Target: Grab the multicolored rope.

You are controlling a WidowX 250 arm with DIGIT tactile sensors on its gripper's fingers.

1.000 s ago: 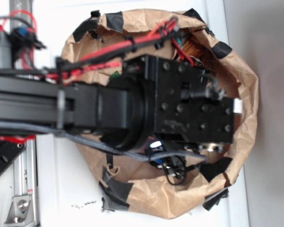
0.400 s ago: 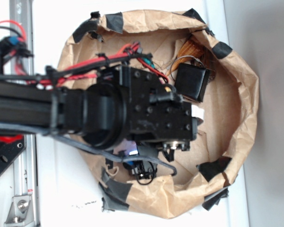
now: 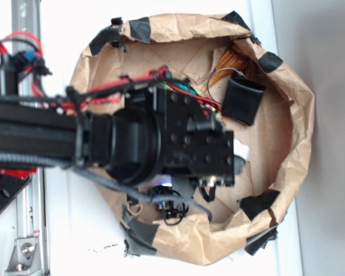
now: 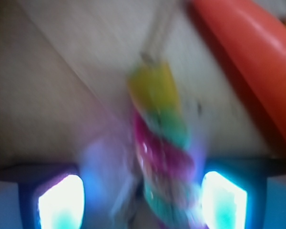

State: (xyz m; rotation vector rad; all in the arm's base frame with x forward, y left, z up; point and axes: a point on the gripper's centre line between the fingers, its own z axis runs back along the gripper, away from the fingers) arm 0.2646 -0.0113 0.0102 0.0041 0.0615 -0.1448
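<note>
Your gripper [image 4: 143, 200] sits wide, the twisted pink, yellow and green rope [image 4: 159, 148] apparently between its fingers; squeeze centred, clear of the smooth orange carrot [image 4: 248, 62].

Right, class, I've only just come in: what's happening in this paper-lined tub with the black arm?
A robot arm reaches down into a brown paper tub after the multicolored rope. In the blurred wrist view, the rope runs up between the two lit pads of the claw, with an orange carrot off to the upper right. The claw has not yet closed on the rope. A black pouch lies nearby.
</note>
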